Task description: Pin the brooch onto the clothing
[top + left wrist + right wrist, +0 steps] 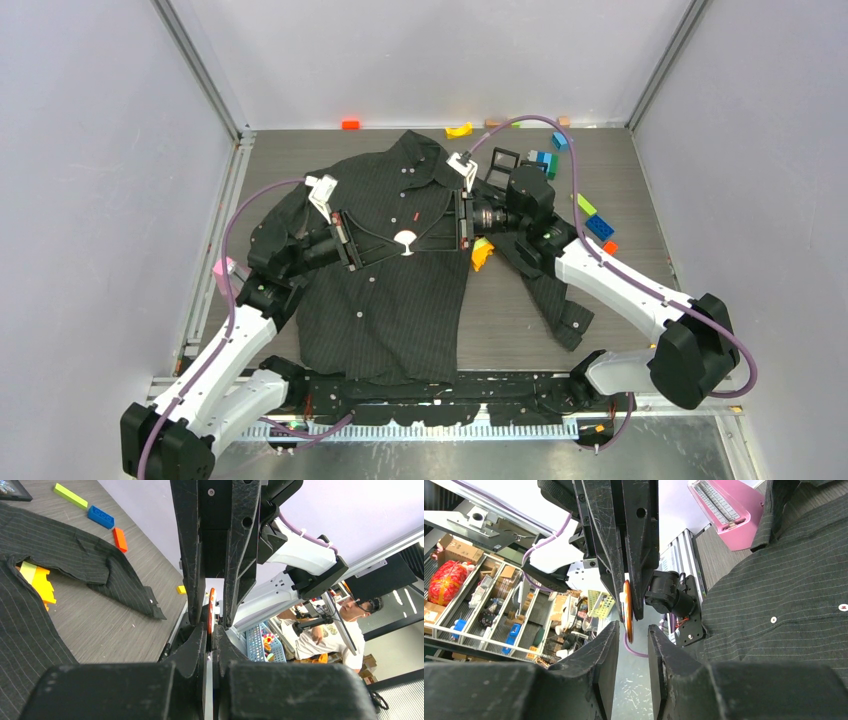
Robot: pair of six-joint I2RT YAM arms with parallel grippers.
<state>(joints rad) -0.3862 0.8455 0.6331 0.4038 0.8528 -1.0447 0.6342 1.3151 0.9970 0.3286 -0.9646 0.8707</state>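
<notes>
1. Tabletop [500, 320] of grey wood grain, closed in by pale panels on the left, right and far sides.
2. Dark pinstriped button-up shirt [400, 310] lies flat and front-up in the middle of the table. Its collar is far, its hem near, and one sleeve trails to the near right.
3. Left gripper [210, 631] reaches in from the left over the shirt's chest. Its fingers are pressed almost together and pinch the brooch by its edge.
4. Right gripper [633, 629] reaches in from the right and meets the left one tip to tip. Its fingers stand a little apart and straddle the brooch's other edge with a gap showing, so it has no clear hold.
5. Pink object [224, 270] sits at the table's left edge, beside the left arm.
6. Yellow-and-orange toy piece [482, 253] lies just beside the shirt's right edge, partly under the fabric.
7. Blue brick [600, 226], green bar [586, 205] and small orange block [610, 247] lie close together on the right of the table.
8. Brooch [407, 240] is a small round disc, pale on its upturned face and orange at the rim. It is held over the chest between the two grippers; it does not touch the cloth.
9. Red tag [416, 216] shows on the shirt just far of the brooch.
</notes>
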